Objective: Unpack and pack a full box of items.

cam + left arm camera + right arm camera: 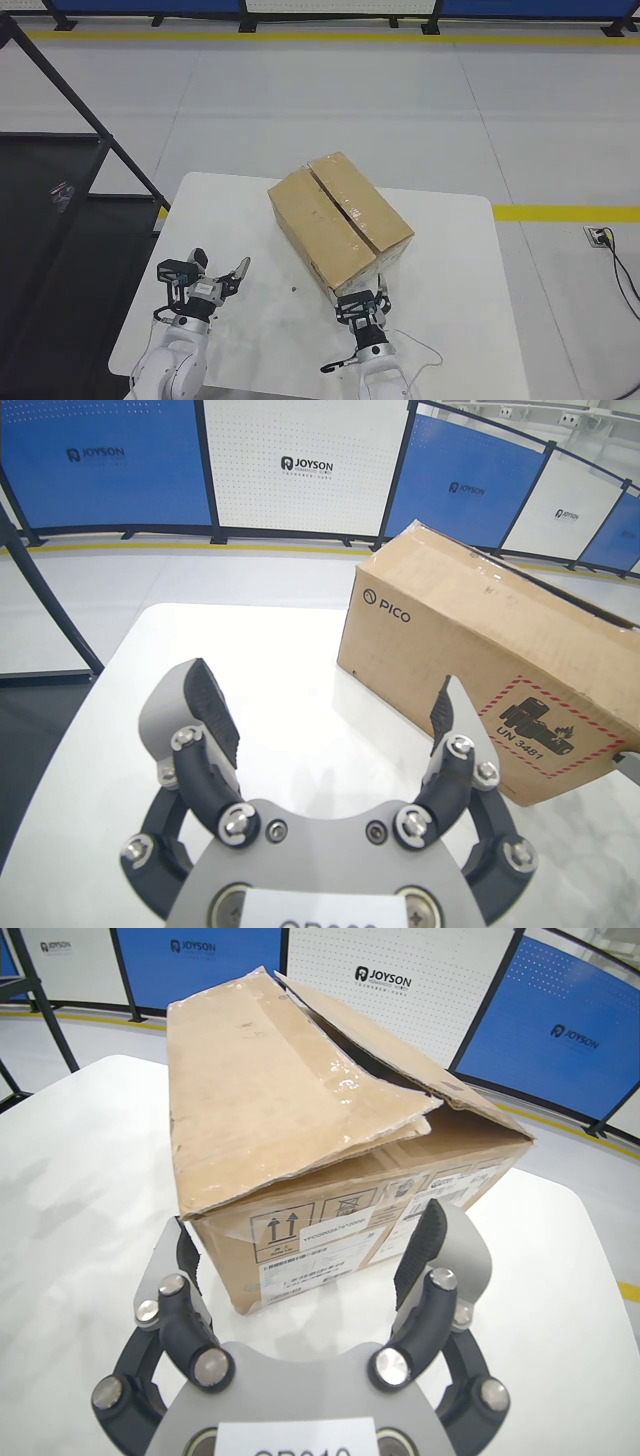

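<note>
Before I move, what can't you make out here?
- Contents of the cardboard box: right wrist view, the top flaps cover all but a dark gap.
- One end of the box: left wrist view, cut off by the picture edge.
- Dark speck on the table: top view, too small to identify.

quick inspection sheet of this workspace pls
surface: white table with rounded corners
job's things: brown cardboard box, set askew; top flaps down, seam gaping, torn tape along it
clutter: one small dark speck near the box
claws: left claw open, empty, beside the box; right claw open, empty, facing its labelled end
cables: black cable on the floor, off the table
surroundings: blue and white panels, yellow floor line, black metal frame
</note>
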